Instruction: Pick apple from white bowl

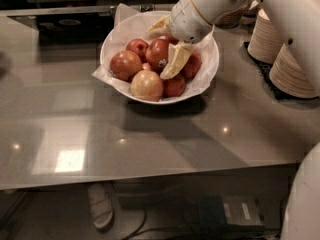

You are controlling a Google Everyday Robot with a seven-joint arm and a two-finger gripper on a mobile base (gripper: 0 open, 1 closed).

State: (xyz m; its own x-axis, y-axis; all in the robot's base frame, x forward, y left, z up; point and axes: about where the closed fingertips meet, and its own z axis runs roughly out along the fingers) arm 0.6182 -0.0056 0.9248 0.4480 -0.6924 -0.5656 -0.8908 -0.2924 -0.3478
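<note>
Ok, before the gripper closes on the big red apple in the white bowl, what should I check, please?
1. Two-finger gripper above the wide white paper-lined bowl: ok.
2. Its cream fingers spread open: ok.
3. Large deep-red stickered apple fully between them: cannot tell.
4. Room around it: not ok, pale yellow-pink apple and smaller red apples crowd it.
5. Bowl flat on the grey table: ok.
</note>
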